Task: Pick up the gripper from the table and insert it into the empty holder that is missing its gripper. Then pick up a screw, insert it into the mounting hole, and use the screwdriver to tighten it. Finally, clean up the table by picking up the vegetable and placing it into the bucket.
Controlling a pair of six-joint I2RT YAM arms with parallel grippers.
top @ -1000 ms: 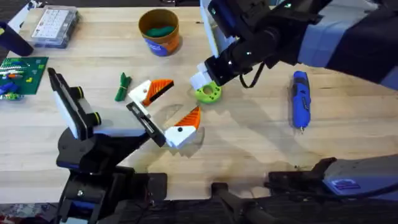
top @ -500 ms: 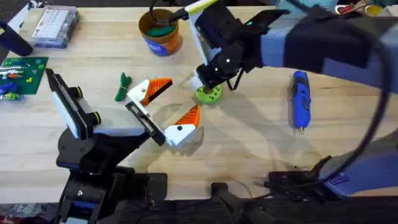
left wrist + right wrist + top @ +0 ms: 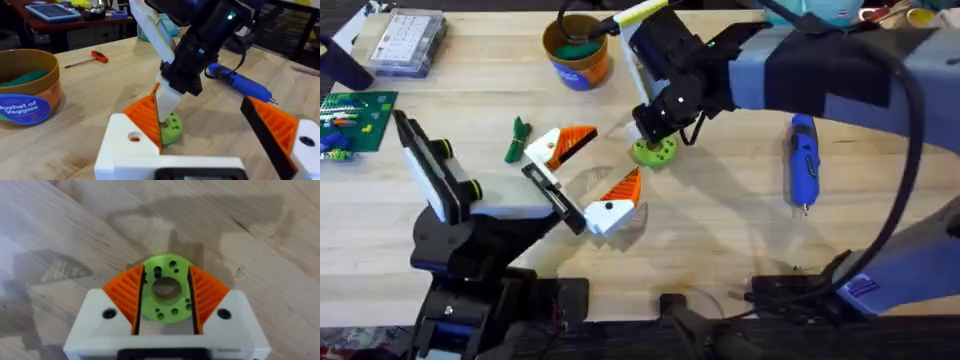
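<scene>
The lime-green round gripper lies flat on the table. My right gripper comes down on it from above. In the right wrist view its orange pads press both sides of the gripper, shut on it. My left gripper stands open just to the left of it, and the piece sits just beyond its fingertips. The blue screwdriver lies to the right. The dark-green vegetable lies to the left. The bucket stands at the back. Holder and screw are out of view.
A clear parts box and a green board sit at the far left. Something green lies inside the bucket. A red-handled tool lies beyond it. The right arm spans the back right of the table.
The right arm swung in and its gripper settled over the lime-green piece, closing on its sides. The piece stayed in place. The left arm has not moved.
</scene>
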